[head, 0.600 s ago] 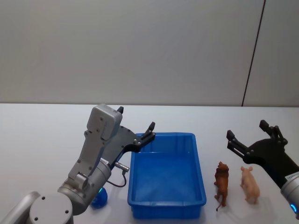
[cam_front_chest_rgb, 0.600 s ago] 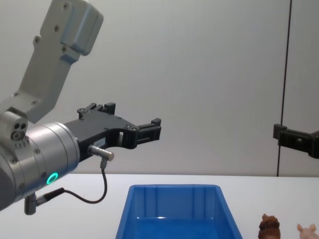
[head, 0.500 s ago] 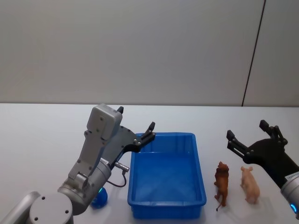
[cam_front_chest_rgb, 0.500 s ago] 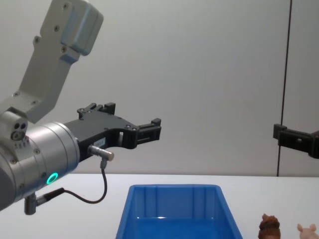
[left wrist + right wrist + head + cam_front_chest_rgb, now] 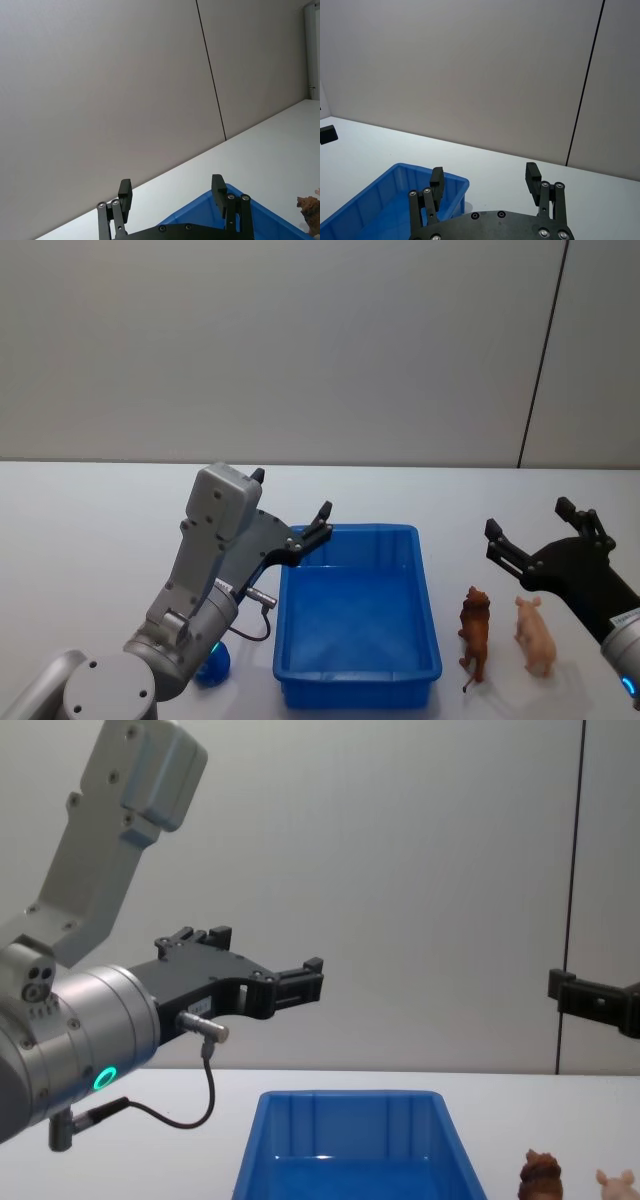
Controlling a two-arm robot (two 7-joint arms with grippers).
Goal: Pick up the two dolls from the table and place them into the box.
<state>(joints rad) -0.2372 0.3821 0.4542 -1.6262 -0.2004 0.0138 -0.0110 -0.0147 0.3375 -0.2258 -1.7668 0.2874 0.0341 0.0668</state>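
Brown doll [image 5: 475,630] and pink doll [image 5: 535,633] upright on desk [image 5: 100,530], side by side, 3 o'clock of box [image 5: 350,531]. Right pincer [image 5: 526,518] spread wide, hovers 12 o'clock of dolls. Left pincer [image 5: 292,492] wide, idle at box's 10 o'clock corner. Risk: dolls stand close, so wide fingers may topple neighbour.

Silver arm [image 5: 205,570], black jaws — green ring light [image 5: 104,1077]
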